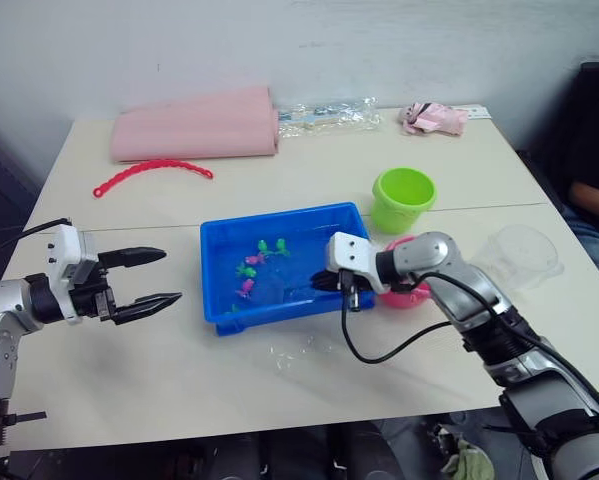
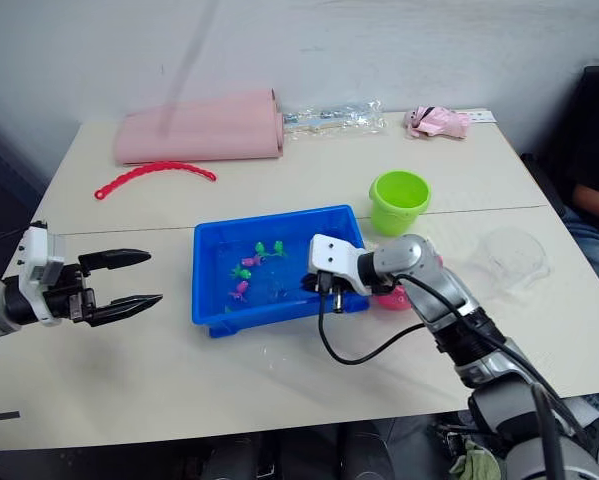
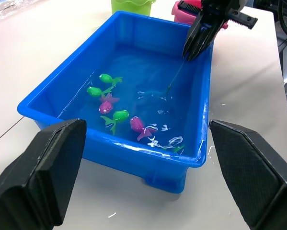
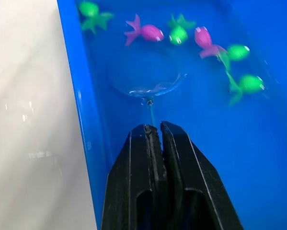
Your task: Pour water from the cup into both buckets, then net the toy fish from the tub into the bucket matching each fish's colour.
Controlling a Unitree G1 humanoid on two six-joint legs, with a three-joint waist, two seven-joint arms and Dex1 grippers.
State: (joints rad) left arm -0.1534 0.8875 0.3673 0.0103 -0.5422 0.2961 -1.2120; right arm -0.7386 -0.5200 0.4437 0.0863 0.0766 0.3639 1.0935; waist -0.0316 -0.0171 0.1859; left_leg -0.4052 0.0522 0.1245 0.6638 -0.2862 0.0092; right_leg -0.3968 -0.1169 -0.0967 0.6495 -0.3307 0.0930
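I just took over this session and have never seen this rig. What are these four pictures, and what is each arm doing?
Two pictures come from the robot's head, looking down at the table; the other two come from cameras on its wrists. The right tool is shut on the net, dipped in the water-filled blue tub among green and pink toy fish. The left tool hangs open beside the tub. The green bucket, pink bucket and clear cup stand to the right.

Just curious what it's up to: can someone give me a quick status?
Right gripper shut on the net, dipped in the tub near the fish. Left gripper open, off to the side. Nothing in the way.
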